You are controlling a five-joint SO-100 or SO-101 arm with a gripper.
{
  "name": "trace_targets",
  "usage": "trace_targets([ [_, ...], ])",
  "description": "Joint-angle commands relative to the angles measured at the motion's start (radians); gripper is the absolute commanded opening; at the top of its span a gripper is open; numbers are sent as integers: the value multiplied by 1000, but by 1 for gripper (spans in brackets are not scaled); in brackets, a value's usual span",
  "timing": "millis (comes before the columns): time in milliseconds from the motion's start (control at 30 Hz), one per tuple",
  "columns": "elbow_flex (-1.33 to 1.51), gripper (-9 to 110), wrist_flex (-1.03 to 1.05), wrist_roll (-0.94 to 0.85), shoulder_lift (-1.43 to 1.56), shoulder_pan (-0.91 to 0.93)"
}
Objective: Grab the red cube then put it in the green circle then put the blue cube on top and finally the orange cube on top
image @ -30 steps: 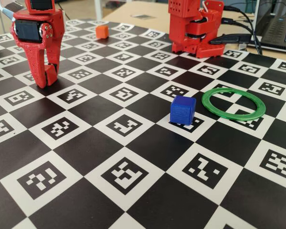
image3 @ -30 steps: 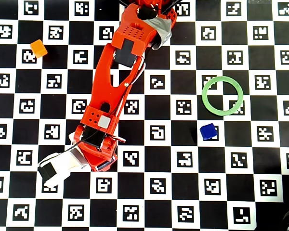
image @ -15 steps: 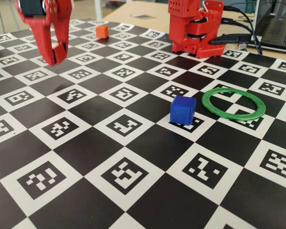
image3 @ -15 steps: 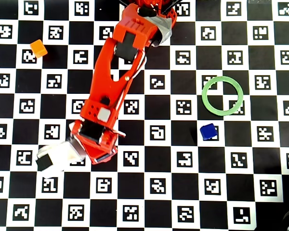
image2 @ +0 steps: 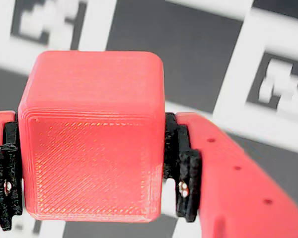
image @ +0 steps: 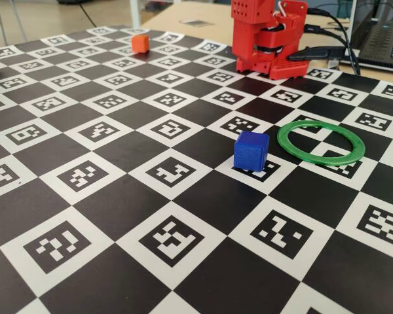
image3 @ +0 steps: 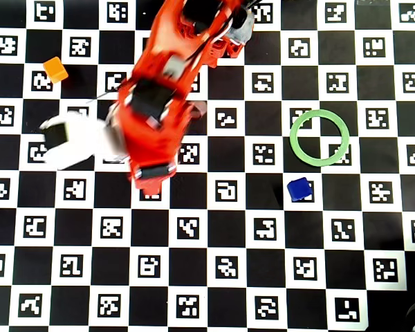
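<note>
Your red cube (image2: 92, 136) fills the wrist view, matte with fine layered lines, pinched on both sides between black pads and off the checkered board. The blue cube (image: 251, 150) sits upright on the board just beside the green circle (image: 321, 140), not touching it; the ring lies flat with an open middle. The orange cube (image3: 55, 69) rests well apart, near the overhead view's upper left.

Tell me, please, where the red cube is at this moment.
In the wrist view the red cube fills the centre left, clamped between the gripper fingers and lifted above the checkered board.
</note>
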Motion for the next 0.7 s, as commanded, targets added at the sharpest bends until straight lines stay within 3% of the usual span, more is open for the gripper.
trace_targets([
  [0, 74, 2, 95, 94, 204, -109],
  [367, 388, 3, 3, 540, 371, -597],
  [667, 383, 4, -51, 827, 272, -857],
])
